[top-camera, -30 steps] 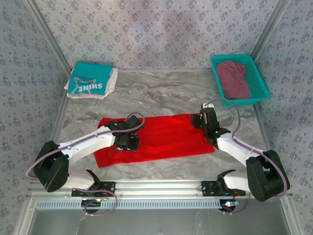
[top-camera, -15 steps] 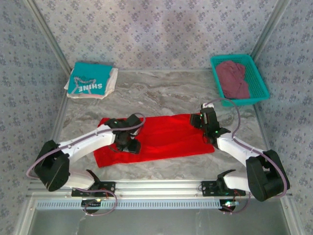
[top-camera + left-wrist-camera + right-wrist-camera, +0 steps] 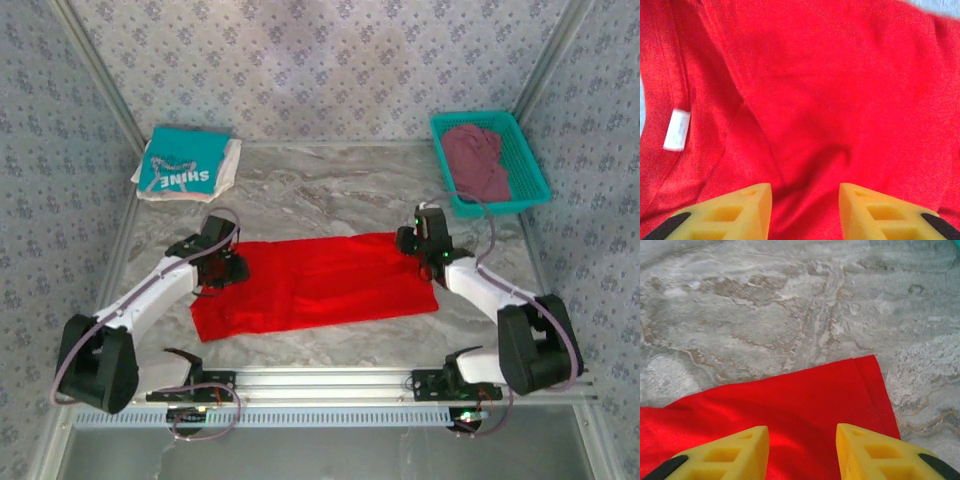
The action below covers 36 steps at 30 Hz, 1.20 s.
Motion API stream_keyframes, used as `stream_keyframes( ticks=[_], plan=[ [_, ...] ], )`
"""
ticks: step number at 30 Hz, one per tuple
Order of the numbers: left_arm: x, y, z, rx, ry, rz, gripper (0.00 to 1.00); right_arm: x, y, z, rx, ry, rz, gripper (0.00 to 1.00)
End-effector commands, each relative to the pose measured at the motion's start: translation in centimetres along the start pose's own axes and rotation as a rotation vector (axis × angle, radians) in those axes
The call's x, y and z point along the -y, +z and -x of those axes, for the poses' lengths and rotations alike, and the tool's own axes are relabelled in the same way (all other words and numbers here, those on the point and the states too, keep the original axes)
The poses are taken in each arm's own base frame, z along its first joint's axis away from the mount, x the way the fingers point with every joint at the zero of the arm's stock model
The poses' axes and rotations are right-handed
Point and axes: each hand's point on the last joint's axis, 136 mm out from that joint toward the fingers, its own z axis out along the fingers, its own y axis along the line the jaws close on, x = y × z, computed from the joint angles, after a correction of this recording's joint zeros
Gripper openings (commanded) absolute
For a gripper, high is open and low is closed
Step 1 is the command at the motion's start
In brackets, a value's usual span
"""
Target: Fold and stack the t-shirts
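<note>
The red t-shirt (image 3: 315, 283) is lying in a long flat band mid-worktop (image 3: 330, 190), with the teal shirt (image 3: 183, 163) sitting on the white one (image 3: 228, 165) at the far left and the maroon one (image 3: 476, 160) lying in the basket (image 3: 470, 116) at the far right. The left arm is reaching low, the left end effector (image 3: 805, 200) pointing down over the collar end, partly open on nothing, and the right end effector (image 3: 802, 440) is hovering likewise parted at the shirt's far right corner. The fingertips are running off the wrist views' bottom edge, so contact with the cloth is unclear.
</note>
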Motion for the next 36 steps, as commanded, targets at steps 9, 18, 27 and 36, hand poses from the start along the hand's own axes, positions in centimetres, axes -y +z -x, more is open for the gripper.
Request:
stream_keyframes(
  ticks=[9,18,27,36],
  plan=[
    [-0.7,4.6,3.4,0.026,-0.123,-0.016,0.37,3.7,0.5,-4.6,-0.424,0.173,-0.079,0.48],
    [-2.5,6.4,3.5,-0.005,-0.139,0.024,0.35,4.4,1.7,-6.3,-0.503,0.206,-0.089,0.44],
    [-2.1,7.4,3.3,-0.029,-0.125,0.003,0.32,4.2,3.2,-5.8,-0.462,0.222,-0.065,0.38],
    [-2.1,7.7,3.3,-0.03,-0.123,0.004,0.31,4.3,3.3,-4.8,-0.407,0.227,-0.061,0.19]
  ],
)
